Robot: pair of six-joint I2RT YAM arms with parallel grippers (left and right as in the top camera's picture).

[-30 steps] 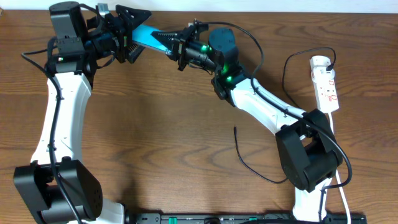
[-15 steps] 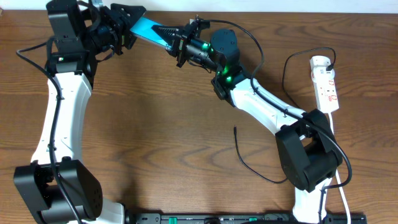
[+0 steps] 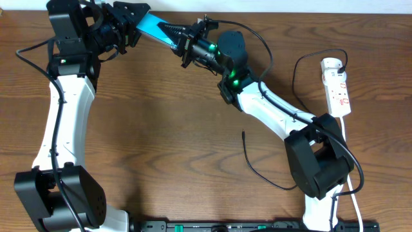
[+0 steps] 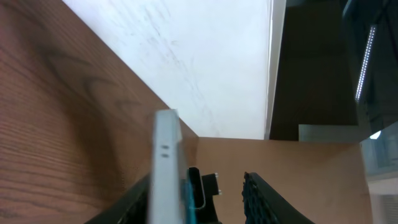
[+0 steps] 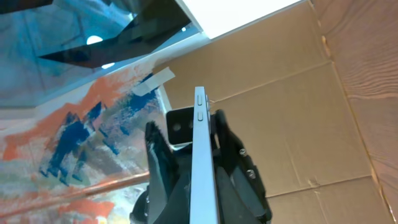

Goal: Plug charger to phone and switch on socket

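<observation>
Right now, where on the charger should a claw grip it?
Just behind the connector tip of the charger, coming from straight above. That end lies free and flat on the table, so fingers can close across the thin cable.

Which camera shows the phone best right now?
Overhead: the phone shows its cyan screen, gripped in the right hand. Both wrist views catch only its thin edge.

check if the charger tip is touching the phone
Apart. The overhead view shows the charger tip lying on the table mid-right, with a wide stretch of wood between it and the phone at the far edge.
</observation>
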